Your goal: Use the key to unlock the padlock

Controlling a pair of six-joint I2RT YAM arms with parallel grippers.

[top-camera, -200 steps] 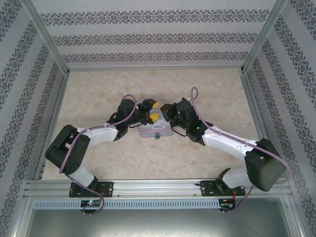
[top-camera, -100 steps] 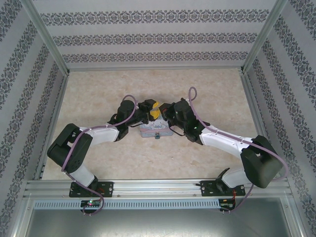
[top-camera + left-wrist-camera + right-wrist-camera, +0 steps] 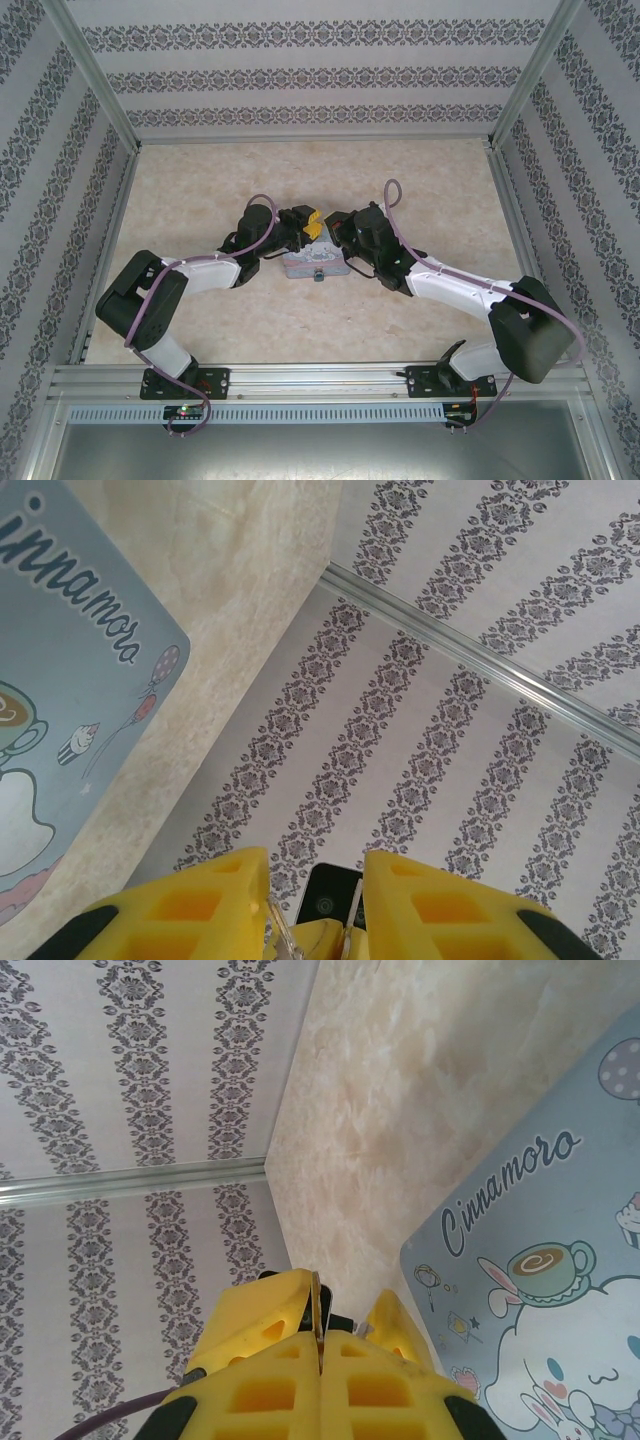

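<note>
Right claw (image 3: 335, 1310): ribbed yellow plastic fingers (image 3: 270, 1340) pressing together, pinching thin grey metal key (image 3: 317, 1308) edge-on. Left claw (image 3: 315, 880): fingers standing apart; thin wire loop (image 3: 280, 932) lying in gap, contact unclear. Flat pale-blue cartoon tin (image 3: 70, 680) lying beside both claws, cropped. Tiny teal padlock (image 3: 320, 274) sitting at tin's edge, base-side of claws, barely resolving. Marbled tabletop (image 3: 200, 200) lying open around.

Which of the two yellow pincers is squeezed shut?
The right yellow pincer: its fingers press together, pinching a thin metal sliver, while the left yellow pincer shows a gap.
</note>
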